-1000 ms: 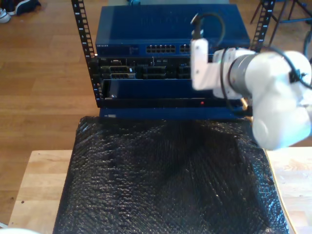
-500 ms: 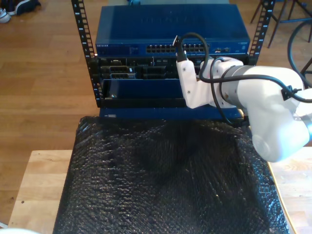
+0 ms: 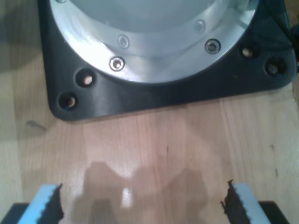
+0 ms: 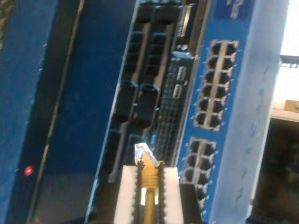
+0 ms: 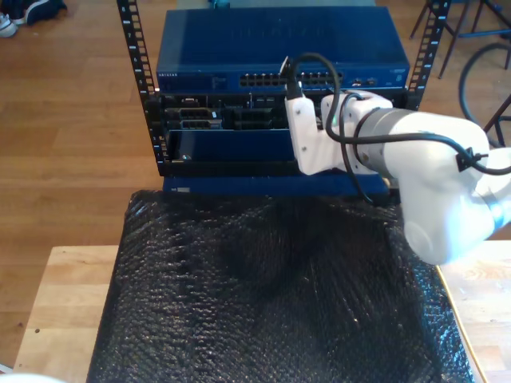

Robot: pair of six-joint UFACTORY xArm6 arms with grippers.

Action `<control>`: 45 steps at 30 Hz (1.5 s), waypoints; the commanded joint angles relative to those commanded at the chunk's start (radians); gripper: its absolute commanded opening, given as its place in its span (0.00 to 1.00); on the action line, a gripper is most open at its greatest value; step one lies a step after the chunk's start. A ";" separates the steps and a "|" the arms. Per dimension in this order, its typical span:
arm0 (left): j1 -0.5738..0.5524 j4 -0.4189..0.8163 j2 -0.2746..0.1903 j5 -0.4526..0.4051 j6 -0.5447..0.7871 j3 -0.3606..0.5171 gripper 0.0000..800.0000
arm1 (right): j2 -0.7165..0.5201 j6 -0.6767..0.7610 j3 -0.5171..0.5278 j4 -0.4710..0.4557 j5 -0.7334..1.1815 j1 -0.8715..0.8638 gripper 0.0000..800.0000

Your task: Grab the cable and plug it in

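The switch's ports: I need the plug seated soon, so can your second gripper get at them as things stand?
Probably yes: my second gripper holds the cable plug-first toward the switch, with open ports ahead and nothing between.

Warm wooden floor (image 5: 72,136) lying behind a pale wood bench (image 5: 56,311), with dark chair legs (image 5: 447,28) standing at the exterior view's upper right.

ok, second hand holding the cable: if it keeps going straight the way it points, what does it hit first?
Probably the rack's front face: the cable plug in my second hand leads toward the dark panel beside the blue switch. Depth is unclear.
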 joint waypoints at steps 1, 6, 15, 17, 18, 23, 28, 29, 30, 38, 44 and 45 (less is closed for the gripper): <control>0.000 0.000 0.000 0.000 0.000 0.000 1.00 | 0.006 0.000 -0.002 0.000 -0.017 0.000 0.00; 0.000 0.000 0.000 0.000 0.000 0.000 1.00 | 0.031 0.005 -0.006 0.003 -0.084 0.002 0.00; 0.000 0.000 0.000 0.000 0.000 0.000 1.00 | 0.107 0.000 -0.026 0.015 -0.261 -0.038 0.00; 0.000 0.000 0.000 0.000 0.000 0.000 1.00 | 0.121 0.000 -0.031 0.043 -0.276 -0.049 0.00; 0.000 0.000 0.000 0.000 0.000 0.000 1.00 | 0.138 -0.002 -0.034 0.060 -0.290 -0.051 0.00; 0.000 0.000 0.000 0.000 0.000 0.000 1.00 | 0.170 -0.005 -0.041 0.107 -0.350 -0.064 0.00; 0.000 0.000 0.000 0.000 0.000 0.000 1.00 | 0.218 -0.005 -0.049 0.132 -0.417 -0.068 0.00; 0.000 0.000 0.000 0.000 0.000 0.000 1.00 | 0.222 -0.005 -0.051 0.150 -0.425 -0.068 0.00; 0.000 0.000 0.000 0.000 0.000 0.000 1.00 | 0.230 -0.005 -0.052 0.163 -0.437 -0.066 0.00; 0.000 0.000 0.000 0.000 0.000 0.000 1.00 | 0.308 -0.037 -0.080 0.176 -0.552 -0.068 0.00; 0.000 0.000 0.000 0.000 0.000 0.000 1.00 | 0.316 -0.034 -0.086 0.212 -0.551 -0.064 0.00; 0.000 0.000 0.000 0.000 0.000 0.000 1.00 | 0.325 -0.034 -0.087 0.224 -0.552 -0.064 0.00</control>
